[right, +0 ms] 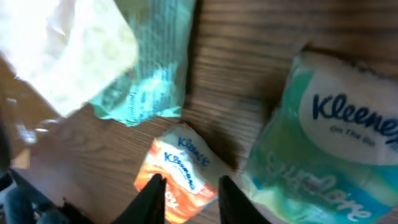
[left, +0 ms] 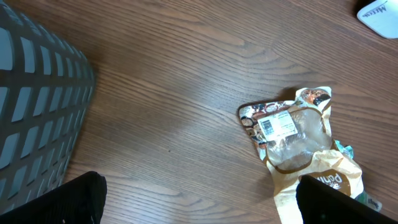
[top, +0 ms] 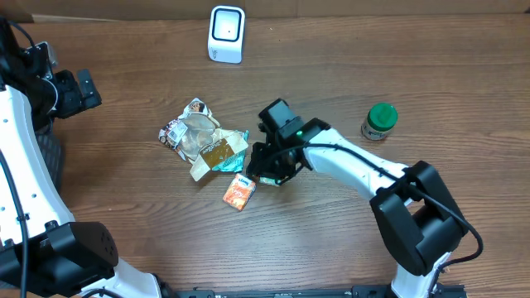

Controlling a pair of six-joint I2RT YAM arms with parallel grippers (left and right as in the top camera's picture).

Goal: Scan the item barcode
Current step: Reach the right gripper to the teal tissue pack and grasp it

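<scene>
Wooden table [top: 348, 50] carries one white scanner [top: 226, 33] at its far edge and one green-lidded jar [top: 380, 121] well off to the right. A heap of crumpled wrappers [top: 203, 139], too tangled to count, lies roughly between the scanner and two tissue packs. The orange pack [top: 238, 192] is just beside the heap, and the teal pack [right: 329, 137] is under the right arm. The right gripper [right: 189, 196] hangs over them, jaws slightly apart, pinching nothing. The left gripper [left: 199, 205], jaws spread wide, hovers near one mesh basket [left: 37, 93].
</scene>
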